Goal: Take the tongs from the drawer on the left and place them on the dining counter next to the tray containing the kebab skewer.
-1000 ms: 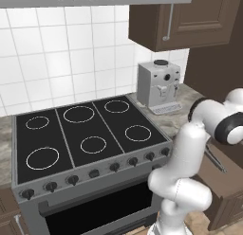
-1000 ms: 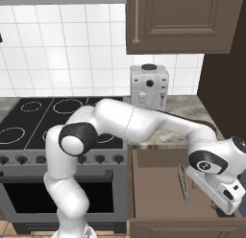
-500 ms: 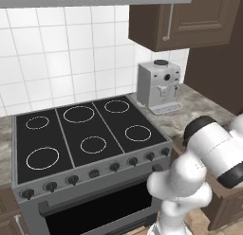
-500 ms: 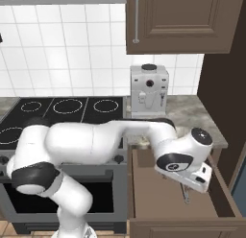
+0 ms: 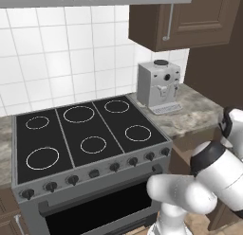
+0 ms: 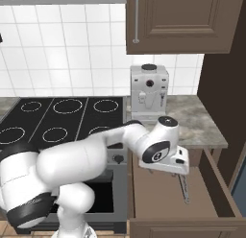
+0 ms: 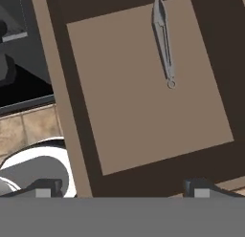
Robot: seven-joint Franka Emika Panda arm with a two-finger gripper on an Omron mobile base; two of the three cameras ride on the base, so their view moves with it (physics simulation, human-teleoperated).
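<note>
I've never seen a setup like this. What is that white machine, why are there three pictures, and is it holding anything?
It is a white robot arm in a simulated kitchen. Two pictures come from cameras behind it, left and right, showing the stove and coffee machine. The third looks down from its hand. Its grasping tool is open and holds nothing. It hangs over the open drawer, where grey tongs lie flat on the bottom, untouched.
</note>
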